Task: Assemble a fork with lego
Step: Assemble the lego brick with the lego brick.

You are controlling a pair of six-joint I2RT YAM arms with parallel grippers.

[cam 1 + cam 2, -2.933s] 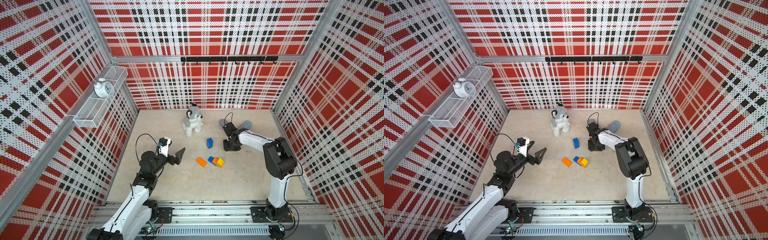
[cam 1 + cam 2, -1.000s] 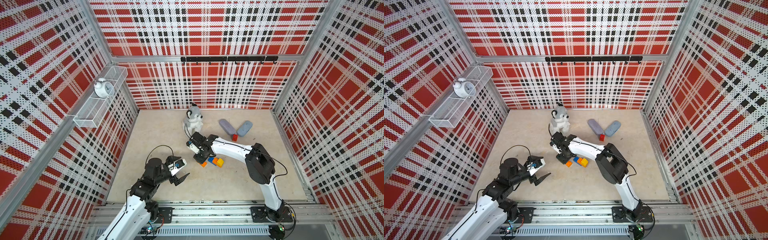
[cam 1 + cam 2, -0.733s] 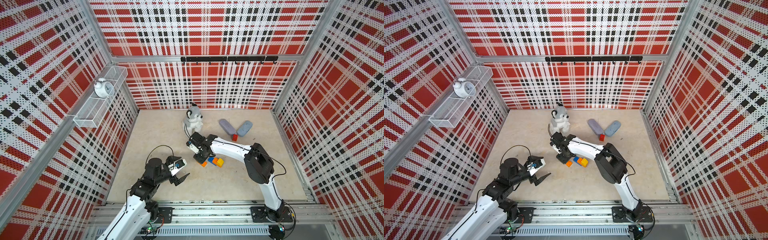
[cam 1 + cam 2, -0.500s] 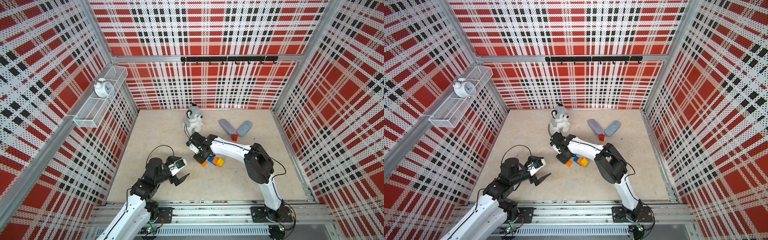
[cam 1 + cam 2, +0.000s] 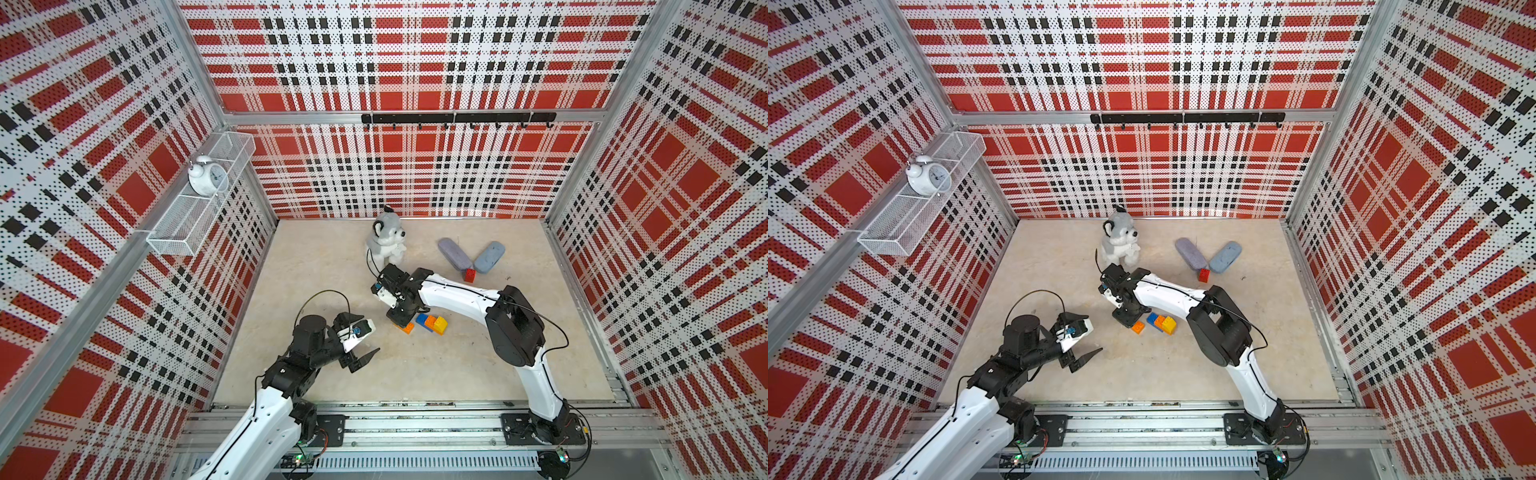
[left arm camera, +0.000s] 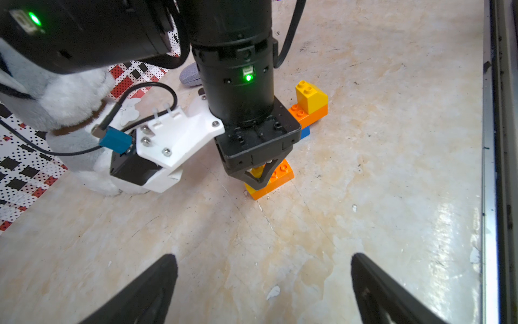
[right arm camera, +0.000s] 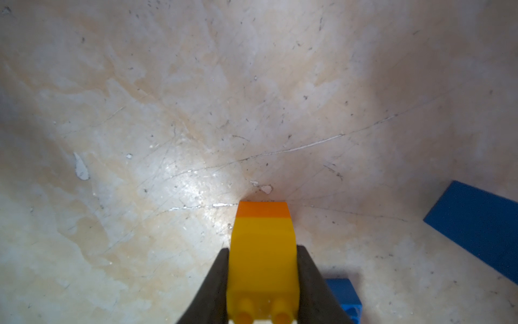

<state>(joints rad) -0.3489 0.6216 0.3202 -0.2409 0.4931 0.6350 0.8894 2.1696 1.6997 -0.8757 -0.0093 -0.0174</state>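
Observation:
My right gripper (image 5: 402, 318) points straight down at mid-table and is shut on a yellow lego brick (image 7: 263, 258). That brick sits on one end of an orange brick (image 6: 277, 179), which lies flat on the table. Just right of it lies a joined cluster (image 5: 432, 323) of blue, orange and yellow bricks. A lone red brick (image 5: 470, 275) rests by the grey-blue cases. Part of a blue brick (image 7: 476, 224) shows in the right wrist view. My left gripper (image 6: 263, 256) hovers open and empty near the front left, facing the right gripper. No finished fork is in view.
A grey plush husky (image 5: 386, 243) sits at the back, just behind the right wrist. Two grey-blue oblong cases (image 5: 455, 253) lie in a V at the back right. Plaid walls close in three sides, with a wire shelf and clock (image 5: 205, 178) high on the left wall.
Since the oldest frames the right arm swung from beside the cases to the orange brick, and the left arm drew back toward the front. Over the last second the right arm moves only slightly.

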